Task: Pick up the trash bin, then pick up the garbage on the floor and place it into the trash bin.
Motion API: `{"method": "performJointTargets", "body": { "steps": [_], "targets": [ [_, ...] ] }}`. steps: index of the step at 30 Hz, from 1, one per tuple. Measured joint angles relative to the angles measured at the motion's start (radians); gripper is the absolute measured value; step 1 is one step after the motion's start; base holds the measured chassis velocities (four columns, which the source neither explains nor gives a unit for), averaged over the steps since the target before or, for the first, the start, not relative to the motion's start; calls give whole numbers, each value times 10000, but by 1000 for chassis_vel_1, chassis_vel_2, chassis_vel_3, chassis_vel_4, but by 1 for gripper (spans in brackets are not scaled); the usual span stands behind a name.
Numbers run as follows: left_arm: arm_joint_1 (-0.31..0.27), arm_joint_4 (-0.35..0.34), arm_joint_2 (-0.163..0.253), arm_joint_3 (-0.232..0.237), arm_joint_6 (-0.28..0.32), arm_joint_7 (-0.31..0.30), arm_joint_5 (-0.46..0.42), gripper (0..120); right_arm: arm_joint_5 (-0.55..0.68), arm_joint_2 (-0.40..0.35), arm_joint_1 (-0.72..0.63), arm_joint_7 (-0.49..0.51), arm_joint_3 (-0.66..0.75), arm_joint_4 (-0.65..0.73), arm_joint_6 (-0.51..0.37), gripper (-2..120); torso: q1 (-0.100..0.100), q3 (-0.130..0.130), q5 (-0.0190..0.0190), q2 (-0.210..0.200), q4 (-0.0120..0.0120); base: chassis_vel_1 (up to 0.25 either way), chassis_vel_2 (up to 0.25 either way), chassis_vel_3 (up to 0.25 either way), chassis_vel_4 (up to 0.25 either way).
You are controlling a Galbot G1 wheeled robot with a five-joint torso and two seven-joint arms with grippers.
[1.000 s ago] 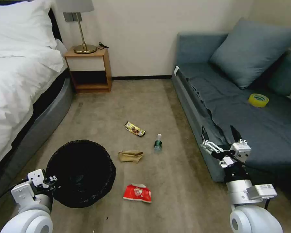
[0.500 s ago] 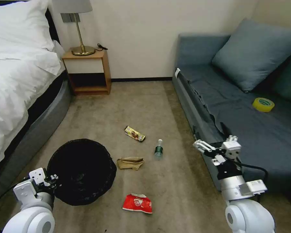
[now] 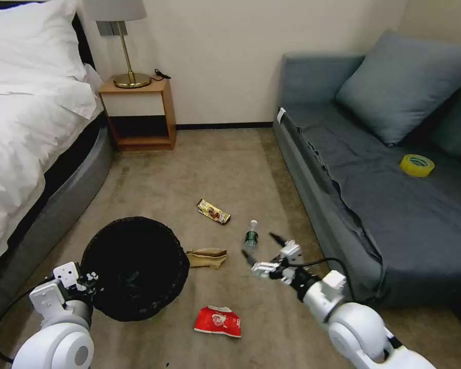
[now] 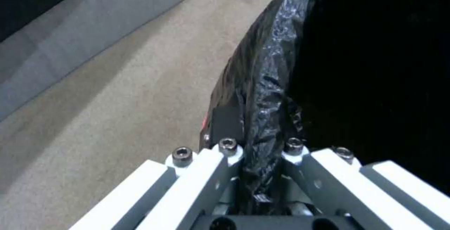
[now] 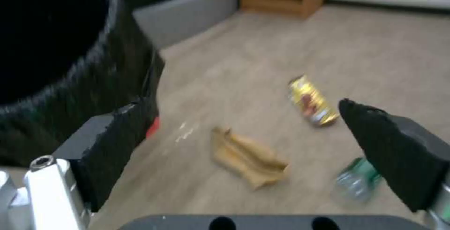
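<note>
Head view looks forward and down across the carpet [image 3: 230,169] from above; left wrist view sits close against the trash bin [image 4: 281,82] rim; right wrist view looks low over the carpet; all three share the bin.

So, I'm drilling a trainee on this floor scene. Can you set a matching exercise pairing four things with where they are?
Things:
1. trash bin
2. red snack packet
3. yellow tape roll
4. brass lamp

Places:
A. on the sofa seat
B. on the nightstand
C. rim clamped in the left gripper
D. on the carpet, nearest the robot

Pairs: 1-C, 2-D, 3-A, 4-B
</note>
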Motion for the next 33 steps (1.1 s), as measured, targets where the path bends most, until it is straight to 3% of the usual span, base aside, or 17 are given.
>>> {"method": "performJointTargets", "body": {
  "steps": [3, 6, 9, 14, 17, 23, 28, 33],
  "targets": [
    [42, 3, -93, 15, -11, 5, 85, 3, 753, -424, 1080, 264, -1193, -360, -214, 100, 0, 0, -2, 0, 1, 0, 0, 0, 0],
    [95, 3, -194, 17, -37, 12, 179, 3, 1539, -672, 2346, 633, -2519, -729, -1004, 100, 0, 0, -1, -1, -1, 0, 0, 0, 0],
    [123, 4, -228, 16, -68, 19, 218, 3, 2002, -689, 3013, 807, -3141, -889, -1637, 100, 0, 0, -2, 0, -1, 0, 0, 0, 0],
    [138, 4, -245, 5, -86, 27, 233, 3, 2209, -671, 3440, 739, -3490, -1000, -1891, 100, 0, 0, -2, 0, -1, 0, 0, 0, 0],
    [151, 27, -288, -42, -128, 40, 272, 3, 2466, -570, 4285, 231, -4074, -1099, -2871, 100, 0, 0, -2, 0, -1, 0, 0, 0, 0],
    [159, 32, -318, -77, -148, 50, 292, 3, 2314, -464, 4854, -558, -4498, -1309, -3655, 100, 0, 0, -4, -1, 0, 0, 0, 0, 0],
    [145, 26, -376, -146, -156, 109, 295, 3, 1661, -239, 5801, -2174, -5482, -1954, -4595, 100, 0, 0, -4, 0, -1, 0, 0, 0, 0],
    [110, 21, -466, -244, -204, 145, 294, 3, 1364, 313, 6412, -2225, -6601, -2939, -4376, 100, 0, 0, -3, 0, -1, 0, 0, 0, 0]
  ]
}}
